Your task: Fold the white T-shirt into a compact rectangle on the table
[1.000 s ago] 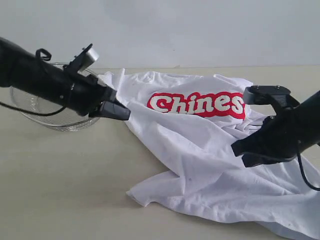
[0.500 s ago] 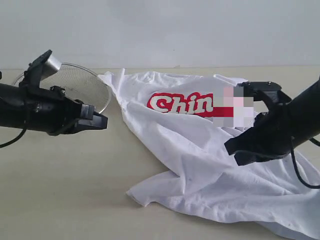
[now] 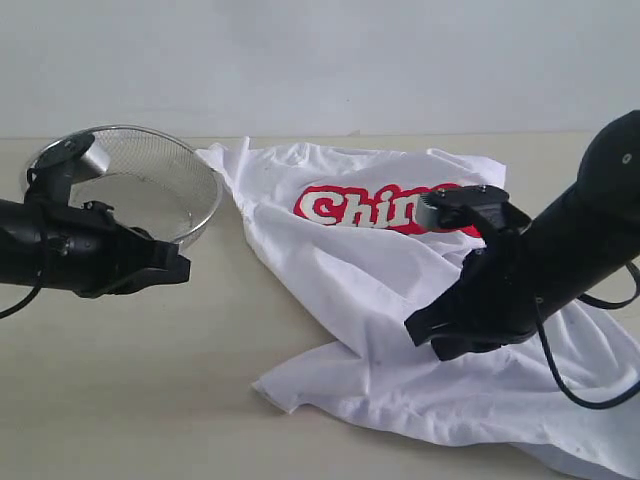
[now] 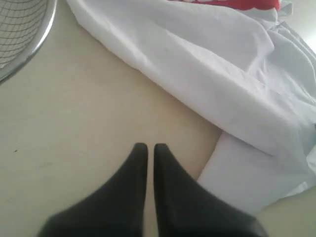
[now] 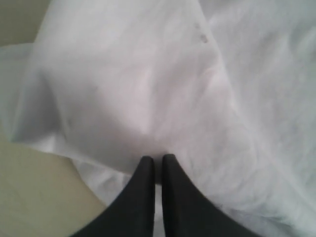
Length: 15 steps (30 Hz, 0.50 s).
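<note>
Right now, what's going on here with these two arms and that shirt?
A white T-shirt lies crumpled and unfolded on the table, red lettering up. The left gripper is shut and empty over bare table, near the wire basket and apart from the shirt. The right gripper is shut too, low over the shirt's middle; whether it pinches cloth I cannot tell. No fold is made yet.

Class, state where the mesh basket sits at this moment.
In the exterior view the basket sits at the back left of the table, beside the T-shirt's left edge and just behind the left gripper.
</note>
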Available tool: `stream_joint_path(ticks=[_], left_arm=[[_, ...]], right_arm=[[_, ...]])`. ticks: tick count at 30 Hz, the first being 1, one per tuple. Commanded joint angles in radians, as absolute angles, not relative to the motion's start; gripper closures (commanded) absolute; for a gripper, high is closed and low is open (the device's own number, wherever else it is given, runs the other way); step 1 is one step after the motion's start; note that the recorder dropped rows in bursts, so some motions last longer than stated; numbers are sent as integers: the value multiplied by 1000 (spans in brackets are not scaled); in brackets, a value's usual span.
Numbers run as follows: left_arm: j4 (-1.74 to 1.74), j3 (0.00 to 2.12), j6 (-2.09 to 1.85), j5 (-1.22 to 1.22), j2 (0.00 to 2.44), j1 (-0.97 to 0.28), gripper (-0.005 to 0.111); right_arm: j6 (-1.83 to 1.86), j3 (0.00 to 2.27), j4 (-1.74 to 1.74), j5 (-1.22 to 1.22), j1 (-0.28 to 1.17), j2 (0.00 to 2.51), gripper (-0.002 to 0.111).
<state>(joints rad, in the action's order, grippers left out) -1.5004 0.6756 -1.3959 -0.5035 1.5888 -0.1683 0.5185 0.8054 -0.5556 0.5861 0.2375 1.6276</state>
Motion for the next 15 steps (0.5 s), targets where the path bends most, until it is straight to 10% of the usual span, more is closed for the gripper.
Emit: stream_joint_path(ticks=[1, 15], left_arm=[[-1533, 680, -1406, -493, 1582, -172, 102], [-1579, 703, -1408, -577, 1582, -172, 102]], right_arm=[[497, 809, -516, 587, 239, 1660, 109], [221, 803, -221, 631, 239, 1684, 109]])
